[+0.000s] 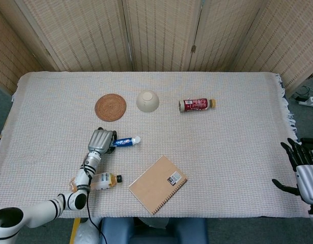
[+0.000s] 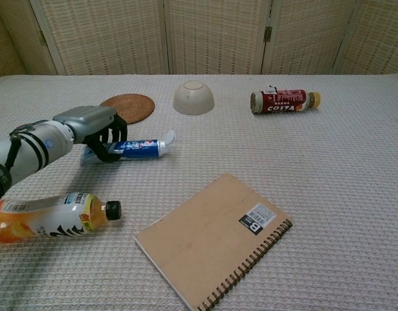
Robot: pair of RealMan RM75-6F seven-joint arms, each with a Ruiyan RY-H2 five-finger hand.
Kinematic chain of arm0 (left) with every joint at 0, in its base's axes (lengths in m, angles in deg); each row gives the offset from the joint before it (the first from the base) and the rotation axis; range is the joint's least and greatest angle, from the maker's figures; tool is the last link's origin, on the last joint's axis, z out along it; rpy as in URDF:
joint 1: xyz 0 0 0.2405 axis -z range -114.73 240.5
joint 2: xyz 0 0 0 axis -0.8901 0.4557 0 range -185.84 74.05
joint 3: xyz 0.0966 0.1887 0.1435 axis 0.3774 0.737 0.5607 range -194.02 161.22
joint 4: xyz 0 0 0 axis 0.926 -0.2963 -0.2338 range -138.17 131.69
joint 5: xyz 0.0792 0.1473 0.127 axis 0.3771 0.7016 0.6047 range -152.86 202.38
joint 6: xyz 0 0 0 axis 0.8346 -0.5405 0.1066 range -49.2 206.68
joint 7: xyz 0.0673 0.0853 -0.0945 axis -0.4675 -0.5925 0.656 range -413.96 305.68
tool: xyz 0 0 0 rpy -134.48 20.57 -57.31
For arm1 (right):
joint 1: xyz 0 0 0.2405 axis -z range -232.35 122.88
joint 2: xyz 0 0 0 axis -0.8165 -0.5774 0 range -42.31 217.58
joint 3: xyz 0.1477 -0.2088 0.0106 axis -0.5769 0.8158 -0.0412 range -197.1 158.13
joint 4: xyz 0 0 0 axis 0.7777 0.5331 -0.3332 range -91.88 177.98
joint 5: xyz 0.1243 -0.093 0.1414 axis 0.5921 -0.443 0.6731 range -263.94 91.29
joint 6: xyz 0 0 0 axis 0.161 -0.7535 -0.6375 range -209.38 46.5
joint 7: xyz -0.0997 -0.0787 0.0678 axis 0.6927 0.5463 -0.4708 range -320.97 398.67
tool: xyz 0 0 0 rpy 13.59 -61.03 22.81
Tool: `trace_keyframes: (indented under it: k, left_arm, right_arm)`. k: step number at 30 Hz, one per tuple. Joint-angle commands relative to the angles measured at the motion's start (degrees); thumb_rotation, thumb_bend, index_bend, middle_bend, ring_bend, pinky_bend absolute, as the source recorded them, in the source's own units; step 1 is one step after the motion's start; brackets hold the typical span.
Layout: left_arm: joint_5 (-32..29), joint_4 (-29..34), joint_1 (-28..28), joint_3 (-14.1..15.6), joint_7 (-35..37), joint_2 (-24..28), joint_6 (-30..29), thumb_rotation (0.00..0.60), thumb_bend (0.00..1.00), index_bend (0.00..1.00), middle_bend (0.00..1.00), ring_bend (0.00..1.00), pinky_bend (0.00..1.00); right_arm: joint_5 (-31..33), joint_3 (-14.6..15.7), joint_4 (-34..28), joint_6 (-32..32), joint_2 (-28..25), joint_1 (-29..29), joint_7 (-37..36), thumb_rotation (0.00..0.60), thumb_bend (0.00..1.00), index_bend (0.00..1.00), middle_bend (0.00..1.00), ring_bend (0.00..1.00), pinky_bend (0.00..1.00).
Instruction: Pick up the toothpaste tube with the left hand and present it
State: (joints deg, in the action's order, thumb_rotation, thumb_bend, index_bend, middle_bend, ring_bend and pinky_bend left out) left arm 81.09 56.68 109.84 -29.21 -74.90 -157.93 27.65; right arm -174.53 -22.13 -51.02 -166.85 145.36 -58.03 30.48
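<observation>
The blue and white toothpaste tube point(image 2: 139, 148) lies on the cloth left of centre, cap toward the right; the head view shows the tube point(image 1: 124, 142) too. My left hand point(image 2: 95, 129) has its dark fingers curled around the tube's flat end and grips it; the same left hand point(image 1: 100, 141) appears from above. The tube's cap end looks slightly raised off the cloth. My right hand point(image 1: 304, 170) sits at the table's far right edge, fingers spread, holding nothing.
An orange juice bottle point(image 2: 50, 218) lies beside my left forearm. A brown spiral notebook point(image 2: 215, 238) is in front. Farther back are a woven coaster point(image 2: 128, 107), an upturned cream bowl point(image 2: 193, 97) and a red Costa bottle point(image 2: 283, 101) on its side.
</observation>
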Motion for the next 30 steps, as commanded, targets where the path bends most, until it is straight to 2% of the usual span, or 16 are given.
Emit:
trace_keyframes:
  k: [1,6,9,13,20,25,30]
  left_arm:
    - [6.67,-0.72,-0.79,1.65,6.97,1.29,-0.6,0.6,0.66,0.71,0.71,0.62,0.55]
    - [16.17,2.08,-1.91,3.55,17.04,4.84,-4.66,0.6,0.74,0.76,0.76,0.67,0.62]
    - [19.48,5.07,-2.28,3.95,20.64,7.1,-6.6,0.6,0.75,0.76,0.76,0.68,0.63]
    - [22.19,12.0,-2.32,3.87,23.99,11.0,-7.49,0.6,0.76,0.77,0.77,0.69,0.63]
    - [22.25,24.98,-1.17,3.29,23.49,16.95,-4.47,0.6,0.78,0.77,0.77,0.69,0.63]
    - [19.95,31.11,-0.18,1.98,21.18,18.45,-2.85,0.6,0.78,0.77,0.77,0.69,0.63]
    - [17.38,34.52,0.81,1.09,17.84,18.73,-1.85,0.6,0.78,0.77,0.77,0.69,0.63]
  right_arm:
    - [-0.43,0.02,-0.29,0.01,-0.19,-0.17,0.37,0.6,0.21,0.0,0.0,0.0,0.0]
    - [-3.4,0.42,-1.26,0.32,-1.28,-1.29,0.47,0.6,0.21,0.0,0.0,0.0,0.0]
    - [-5.22,0.36,-2.47,0.84,-1.93,-2.46,0.23,0.6,0.21,0.0,0.0,0.0,0.0]
    - [-8.64,-0.16,-5.69,2.66,-3.2,-5.46,0.34,0.6,0.21,0.01,0.02,0.01,0.0]
    - [-12.99,-1.97,-11.42,8.66,-3.54,-12.28,4.24,0.6,0.29,0.2,0.04,0.01,0.0]
    - [-12.36,-3.34,-15.23,15.42,-2.41,-17.46,7.49,0.6,0.29,0.22,0.04,0.0,0.0]
    - [-9.99,-4.52,-16.79,20.81,-0.36,-21.57,9.76,0.6,0.29,0.22,0.03,0.0,0.0]
